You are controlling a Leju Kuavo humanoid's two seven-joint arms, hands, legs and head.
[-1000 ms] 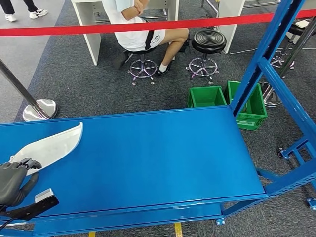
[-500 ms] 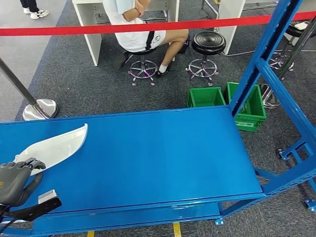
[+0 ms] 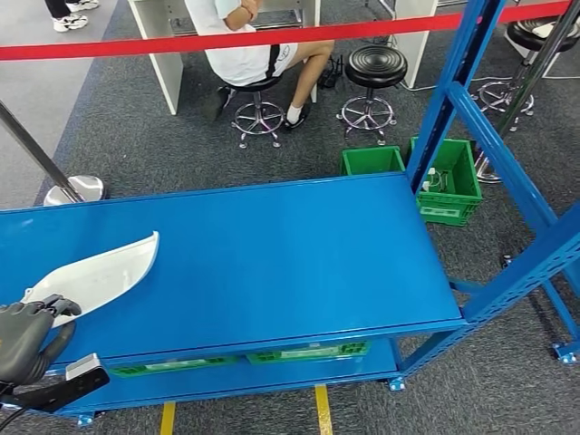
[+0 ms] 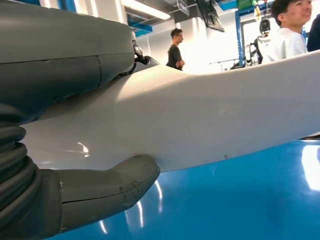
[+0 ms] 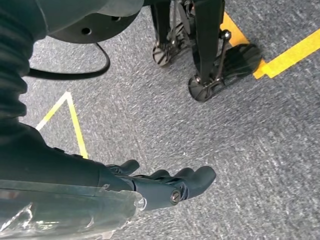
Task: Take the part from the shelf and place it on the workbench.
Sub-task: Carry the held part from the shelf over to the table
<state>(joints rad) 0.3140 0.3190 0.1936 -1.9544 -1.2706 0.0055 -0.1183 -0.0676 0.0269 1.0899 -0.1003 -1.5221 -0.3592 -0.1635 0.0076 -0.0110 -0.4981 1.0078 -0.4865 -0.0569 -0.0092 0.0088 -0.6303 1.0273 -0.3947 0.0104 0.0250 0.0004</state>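
Observation:
The part (image 3: 96, 276) is a long white curved shell lying across the left end of the blue shelf (image 3: 287, 263) in the head view. My left hand (image 3: 27, 337) grips its near end at the shelf's front left corner. In the left wrist view the part (image 4: 211, 115) stretches away low over the glossy blue top, with the dark fingers (image 4: 68, 45) over it and the thumb (image 4: 109, 185) under it. I cannot tell whether the part touches the shelf. My right hand (image 5: 154, 186) hangs over grey carpet, fingers straight, holding nothing.
Blue rack posts (image 3: 451, 91) rise at the shelf's right end, with green crates (image 3: 448, 177) on the floor behind. Green bins (image 3: 308, 352) sit under the shelf. Beyond a red barrier tape (image 3: 205, 41) are a seated person (image 3: 246, 54), a black stool (image 3: 374, 65) and a stanchion base (image 3: 75, 188).
The whole picture has shifted, so the camera moved: the rack sits higher in frame and its lower shelf with green bins shows. My left hand still holds the part at the left end.

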